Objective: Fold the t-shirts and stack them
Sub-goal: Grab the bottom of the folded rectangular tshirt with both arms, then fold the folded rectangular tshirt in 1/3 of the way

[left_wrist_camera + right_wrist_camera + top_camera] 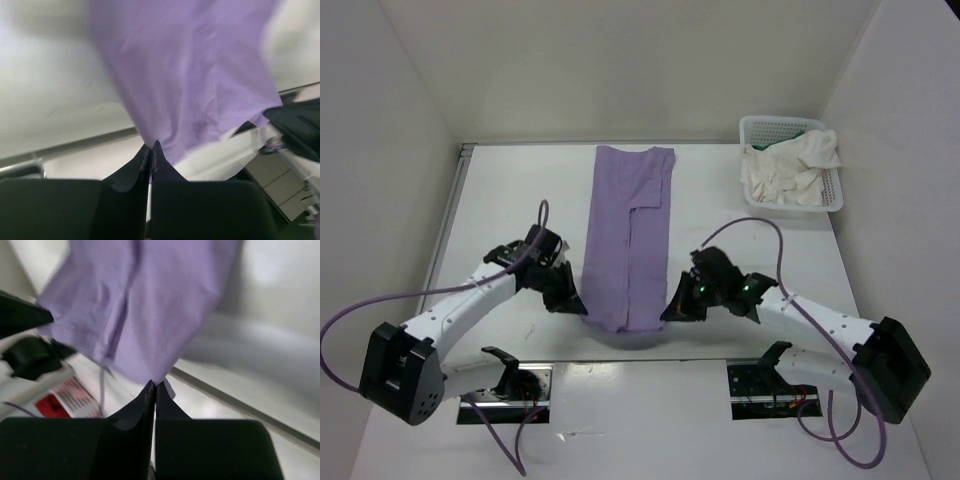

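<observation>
At seven o'clock of the lavender shirt [630, 230], the left pincer [578, 305] is clenched on the cloth's near-left corner. That shirt lies as a long folded strip across the middle of the surface [510, 200], running twelve to six. At its five o'clock, the right pincer [672, 310] grips the near-right corner. Toward two o'clock, an off-white shirt [790, 168] fills a white basket [752, 125].
</observation>
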Robot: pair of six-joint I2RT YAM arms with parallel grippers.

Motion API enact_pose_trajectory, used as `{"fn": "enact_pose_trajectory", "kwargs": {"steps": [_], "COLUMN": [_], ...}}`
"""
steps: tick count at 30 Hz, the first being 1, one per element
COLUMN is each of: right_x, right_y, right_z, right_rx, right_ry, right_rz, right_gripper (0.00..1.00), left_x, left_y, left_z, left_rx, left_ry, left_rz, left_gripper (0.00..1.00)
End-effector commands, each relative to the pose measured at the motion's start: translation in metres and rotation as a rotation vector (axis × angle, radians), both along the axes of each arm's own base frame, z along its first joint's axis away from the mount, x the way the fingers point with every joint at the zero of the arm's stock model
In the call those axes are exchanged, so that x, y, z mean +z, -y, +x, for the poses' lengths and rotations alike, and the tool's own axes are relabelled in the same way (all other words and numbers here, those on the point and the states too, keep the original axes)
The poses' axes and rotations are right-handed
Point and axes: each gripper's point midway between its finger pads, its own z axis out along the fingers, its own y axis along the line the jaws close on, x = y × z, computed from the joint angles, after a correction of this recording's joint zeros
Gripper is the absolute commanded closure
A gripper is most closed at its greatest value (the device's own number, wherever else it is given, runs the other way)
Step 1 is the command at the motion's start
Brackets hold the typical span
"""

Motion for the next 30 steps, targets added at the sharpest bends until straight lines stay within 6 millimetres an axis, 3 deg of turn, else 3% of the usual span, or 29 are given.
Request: {"fn": "enact_pose_trajectory", "kwargs": {"steps": [1,2,5,6,7,8,9,10,11,12,13,14,15,18,21,24,26,27,28,29,30], "right_x": [0.025,0.027,0.036,0.034,0.031,0.031,0.04,0.037,0.022,0.031,0.028,0.012,0.019,0.001,-0.021,-0.026,-0.025,-0.011,-0.003,0.017,0.011], "right_y": [0.028,0.028,0.022,0.019,0.019,0.017,0.016,0.023,0.024,0.023,0.031,0.033,0.032,0.03,0.037,0.035,0.035,0.034,0.034,0.033,0.036], "right_z": [0.062,0.074,0.129,0.158,0.17,0.185,0.208,0.224,0.235,0.255,0.267,0.276,0.292,0.318,0.338,0.35,0.357,0.362,0.363,0.364,0.361], "right_rx": [-0.061,-0.059,-0.051,-0.054,-0.053,-0.058,-0.073,-0.089,-0.099,-0.11,-0.122,-0.129,-0.132,-0.126,-0.147,-0.155,-0.163,-0.168,-0.17,-0.175,-0.178], "right_ry": [0.101,0.114,0.195,0.215,0.216,0.23,0.265,0.271,0.236,0.275,0.275,0.243,0.275,0.257,0.223,0.233,0.245,0.28,0.295,0.332,0.32], "right_rz": [-0.035,-0.04,-0.071,-0.083,-0.094,-0.094,-0.094,-0.105,-0.123,-0.112,-0.123,-0.138,-0.132,-0.151,-0.177,-0.185,-0.193,-0.18,-0.174,-0.16,-0.173], "right_gripper": [1.0,1.0,1.0,1.0,1.0,1.0,1.0,1.0,1.0,1.0,1.0,1.0,1.0,1.0,1.0,0.93,0.81,0.72,0.68,0.65,0.62], "left_x": [0.039,0.051,0.04,0.037,0.035,0.019,0.032,0.032,0.013,0.013,0.029,0.016,0.015,0.005,-0.009,-0.023,-0.013,0.01,0.021,0.022,0.032], "left_y": [0.003,0.002,0.002,0.004,0.002,0.006,0.006,0.007,0.001,0.0,0.006,0.006,0.002,-0.004,-0.009,-0.01,-0.014,-0.019,-0.019,-0.02,-0.025], "left_z": [0.056,0.078,0.128,0.158,0.175,0.19,0.218,0.232,0.248,0.261,0.281,0.291,0.302,0.329,0.342,0.351,0.356,0.363,0.362,0.355,0.353], "left_rx": [0.027,0.053,0.071,0.083,0.089,0.088,0.1,0.105,0.116,0.126,0.126,0.13,0.144,0.178,0.2,0.196,0.207,0.232,0.235,0.243,0.254], "left_ry": [0.148,0.193,0.233,0.253,0.268,0.24,0.299,0.31,0.286,0.295,0.342,0.327,0.338,0.345,0.33,0.321,0.348,0.411,0.443,0.442,0.464], "left_rz": [-0.015,-0.034,-0.011,-0.011,0.0,0.008,0.008,0.018,0.056,0.055,0.033,0.05,0.059,0.087,0.102,0.098,0.091,0.072,0.064,0.06,0.056], "left_gripper": [1.0,1.0,1.0,1.0,1.0,1.0,1.0,1.0,1.0,1.0,1.0,1.0,1.0,1.0,0.98,0.74,0.6,0.58,0.56,0.53,0.53]}}
